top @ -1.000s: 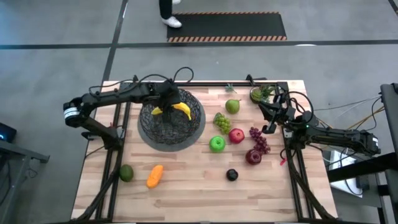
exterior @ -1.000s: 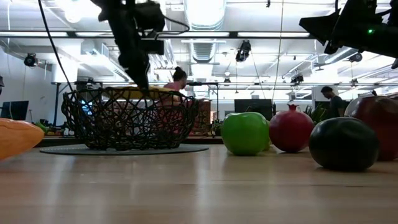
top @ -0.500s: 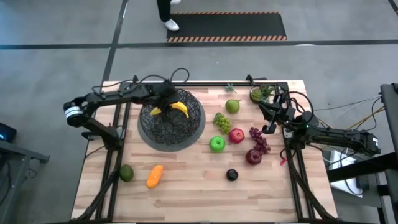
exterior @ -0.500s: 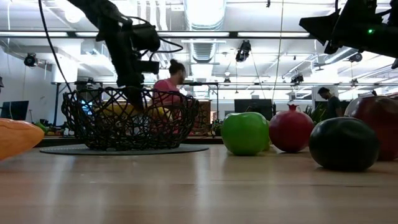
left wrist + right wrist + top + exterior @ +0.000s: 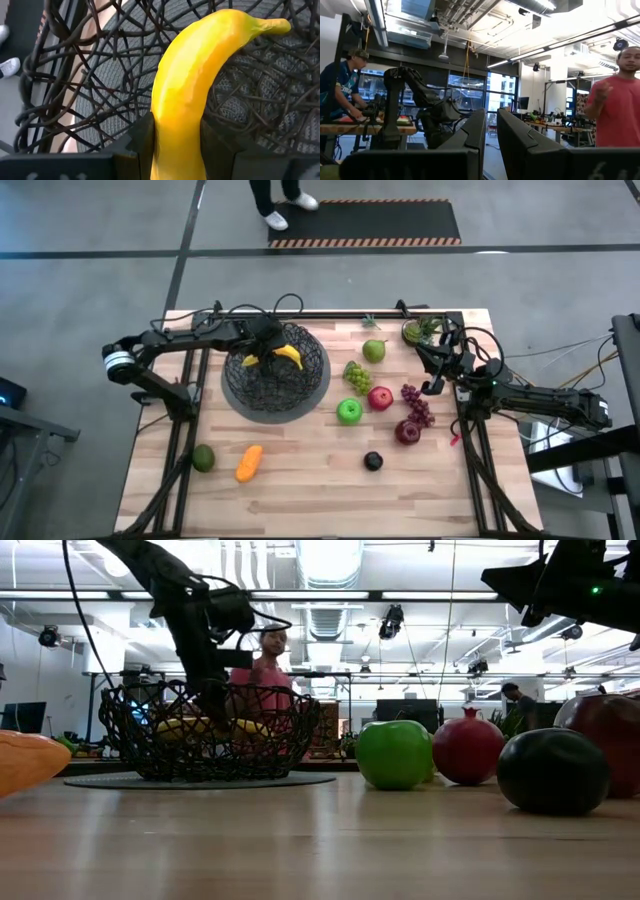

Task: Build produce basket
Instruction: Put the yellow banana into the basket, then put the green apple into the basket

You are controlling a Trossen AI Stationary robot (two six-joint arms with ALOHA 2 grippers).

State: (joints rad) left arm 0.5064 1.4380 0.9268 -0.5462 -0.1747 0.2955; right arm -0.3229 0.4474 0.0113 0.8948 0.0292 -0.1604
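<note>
The black wire basket (image 5: 240,394) stands on a round grey mat at the table's far left. My left gripper (image 5: 177,136) reaches down into it, shut on a yellow banana (image 5: 195,75). In the low view the banana (image 5: 205,727) shows through the mesh below the rim, under the left gripper (image 5: 213,700). Other produce lies on the table: a pear (image 5: 373,351), green grapes (image 5: 356,375), a green apple (image 5: 348,412), dark red grapes (image 5: 417,405), an avocado (image 5: 203,458) and an orange piece (image 5: 249,463). My right gripper (image 5: 432,370) waits shut near the right edge, tipped upward. My left gripper pinches the banana's body (image 5: 175,125) between its two fingers (image 5: 142,134), lying across it. It comes from above, slanting down into the basket. The stem end (image 5: 272,25) points away from the gripper toward the mesh wall. Whether the banana touches the basket I cannot tell.
A small potted plant (image 5: 420,330) stands at the far right corner. A red fruit (image 5: 380,398), a dark red one (image 5: 407,431) and a small black fruit (image 5: 373,462) lie right of the basket. People show in the room beyond the table.
My left gripper has gone down into the basket with the banana still held. The banana was level with the rim and now sits below it, inside the mesh. The right arm has kept still.
</note>
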